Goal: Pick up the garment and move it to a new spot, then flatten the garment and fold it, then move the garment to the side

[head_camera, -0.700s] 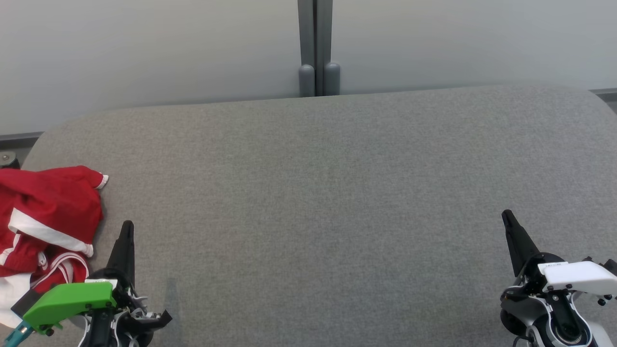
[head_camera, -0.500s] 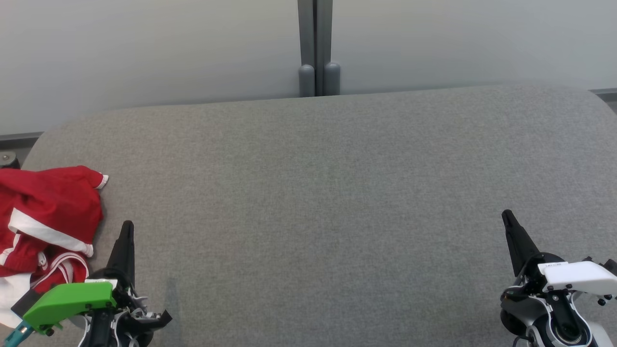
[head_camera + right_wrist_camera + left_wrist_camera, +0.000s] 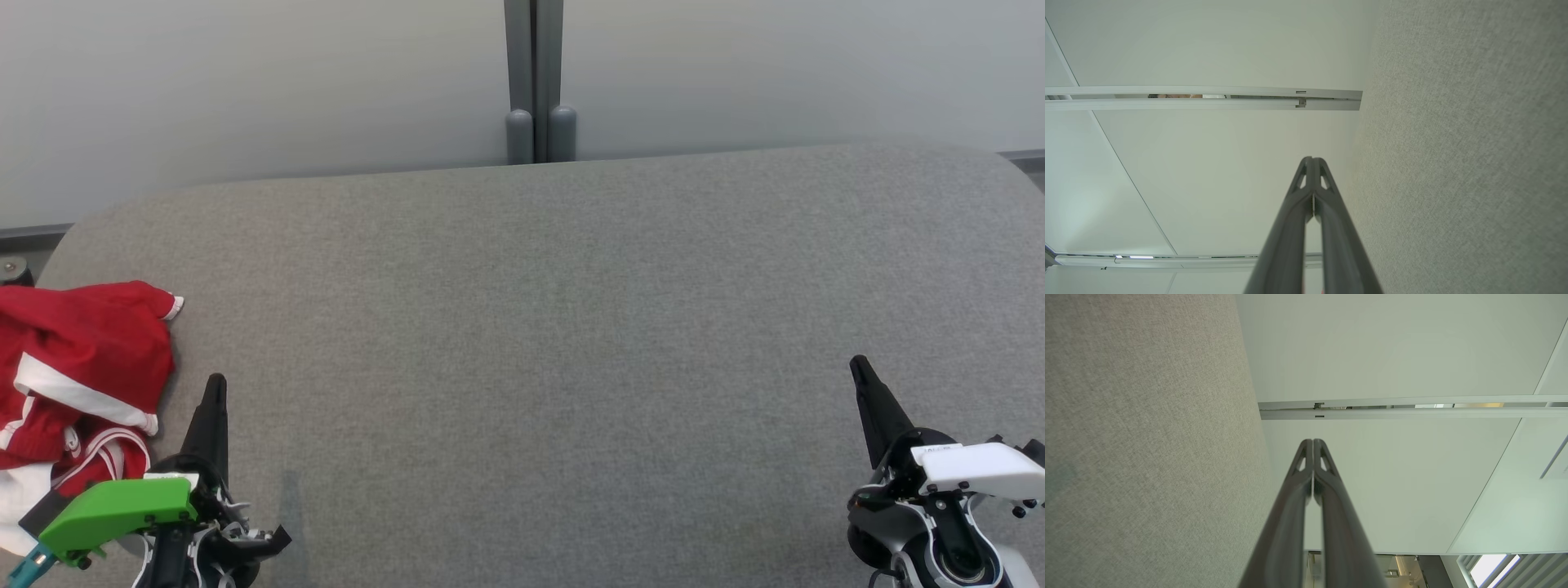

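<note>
The crumpled red-and-white fabric garment (image 3: pixel 82 359), lying at nine o'clock, is probably handling limp and light, inviting a pinch on a raised fold; the left gripper (image 3: pixel 214 398) and right gripper (image 3: pixel 862 374) are sitting closed and empty.

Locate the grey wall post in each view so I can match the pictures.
Head view: the grey wall post stands upright at top centre, behind the grey fabric surface.
Left wrist view: the post runs sideways across the upper right, above the shut left pincer.
Right wrist view: the post runs sideways across the upper left, above the shut right pincer.
Shared landmark: the fabric surface's edge, where the post begins.
</note>
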